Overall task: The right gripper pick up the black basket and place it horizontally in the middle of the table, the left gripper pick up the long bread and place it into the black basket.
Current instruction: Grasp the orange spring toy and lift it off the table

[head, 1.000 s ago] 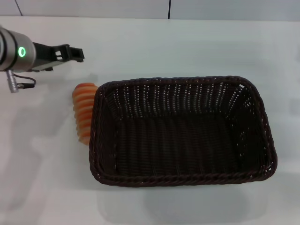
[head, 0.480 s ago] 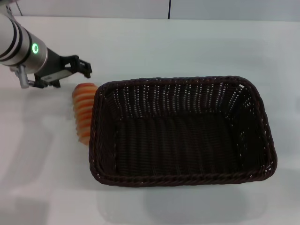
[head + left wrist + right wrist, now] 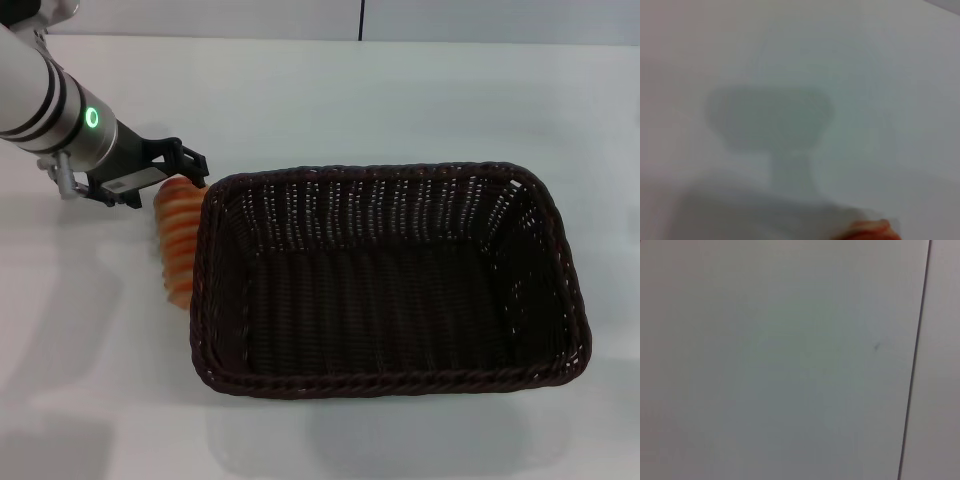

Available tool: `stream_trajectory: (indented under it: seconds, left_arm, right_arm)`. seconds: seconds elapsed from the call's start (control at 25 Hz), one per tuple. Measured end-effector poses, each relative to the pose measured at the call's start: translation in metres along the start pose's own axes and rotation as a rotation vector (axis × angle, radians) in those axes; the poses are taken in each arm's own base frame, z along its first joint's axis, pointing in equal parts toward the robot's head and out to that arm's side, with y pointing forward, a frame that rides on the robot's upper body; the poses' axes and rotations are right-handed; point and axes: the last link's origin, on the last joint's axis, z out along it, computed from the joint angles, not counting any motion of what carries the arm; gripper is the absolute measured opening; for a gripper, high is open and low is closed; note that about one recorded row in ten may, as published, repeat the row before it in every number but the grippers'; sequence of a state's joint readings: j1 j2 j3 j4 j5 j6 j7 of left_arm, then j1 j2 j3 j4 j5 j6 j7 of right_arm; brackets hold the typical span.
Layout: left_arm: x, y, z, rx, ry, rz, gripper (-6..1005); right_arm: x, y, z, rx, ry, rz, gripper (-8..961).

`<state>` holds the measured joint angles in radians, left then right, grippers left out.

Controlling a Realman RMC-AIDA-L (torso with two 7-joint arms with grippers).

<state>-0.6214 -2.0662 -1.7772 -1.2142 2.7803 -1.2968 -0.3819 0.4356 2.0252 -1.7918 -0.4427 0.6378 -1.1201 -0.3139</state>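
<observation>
Lying on the table [image 3: 400, 110] against the black basket [image 3: 385, 280] wall, the long bread [image 3: 176, 238] sits beneath the left gripper [image 3: 190, 165]; the gripper's fingers are open.

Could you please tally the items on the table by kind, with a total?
Black basket: 1
Long bread: 1
Total: 2, both on the table; the left pincer hovers at the bread's far end.

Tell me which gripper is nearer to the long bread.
Left. The left gripper is at the far end of the long bread; the right gripper is out of view.
</observation>
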Motion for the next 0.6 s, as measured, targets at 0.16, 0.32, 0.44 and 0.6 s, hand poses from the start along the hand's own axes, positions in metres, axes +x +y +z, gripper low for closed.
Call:
stream_trajectory:
  seconds: [0.16,0.32,0.44,0.6]
  left_arm:
    - [0.0,0.001,0.002,-0.005,-0.004,-0.005,844]
    - [-0.001,0.002,0.007,-0.009,-0.01,-0.007,844]
    - [-0.004,0.003,0.012,-0.022,-0.02,-0.013,844]
    - [-0.007,0.004,0.018,-0.039,-0.031,-0.014,844]
  right_arm:
    - [0.0,0.0,-0.001,0.001,-0.002,0.001,343]
    - [-0.001,-0.001,-0.002,0.004,-0.009,0.001,343]
    - [-0.002,-0.001,-0.002,0.004,-0.015,0.001,343]
    - [-0.002,0.0,-0.003,0.003,-0.018,0.002,343]
